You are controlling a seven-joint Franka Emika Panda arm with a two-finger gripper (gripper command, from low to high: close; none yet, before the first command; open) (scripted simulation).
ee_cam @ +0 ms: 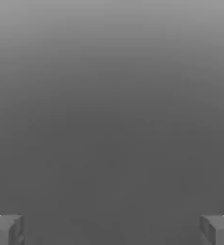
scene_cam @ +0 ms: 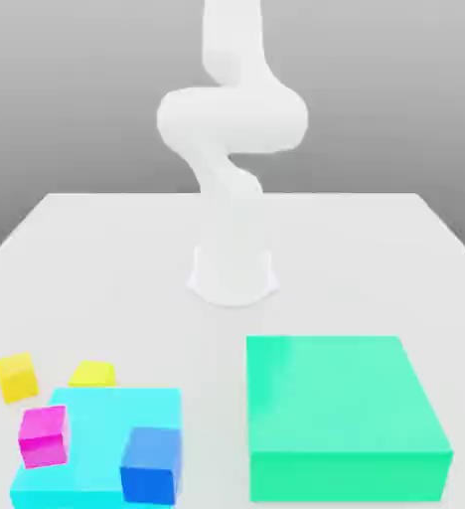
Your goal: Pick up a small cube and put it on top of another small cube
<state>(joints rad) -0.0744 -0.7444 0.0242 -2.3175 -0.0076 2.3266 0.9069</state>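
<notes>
We found the small cube (scene_cam: 17, 378), golden-yellow with a slight orange tint, resting on the pale surface (scene_cam: 117, 258) near the exterior view's left edge, slightly tilted in its turn against the other blocks and touching none of them. Just beside it, toward the exterior view's right, sat a paler lemon-yellow cube (scene_cam: 92, 374), close against the far edge of a flat cyan block (scene_cam: 102, 423). On that cyan block we saw a magenta cube (scene_cam: 43, 436) at its left side, overhanging the edge a little, and a blue cube (scene_cam: 151, 464) nearer the front. Well apart from this cluster, on the exterior view's right, lay a large green block (scene_cam: 344, 413), much bigger than any of the cubes. Behind all of these, the white arm (scene_cam: 232, 119) rose from its round base (scene_cam: 233, 275) in the middle of the surface and curved upward out of the frame, nowhere near the golden-yellow cube. In the hand view we saw the gripper (ee_cam: 112, 229) with its two grey fingers (ee_cam: 6, 229) standing wide apart at opposite edges, nothing between them, and only a plain grey background ahead.
</notes>
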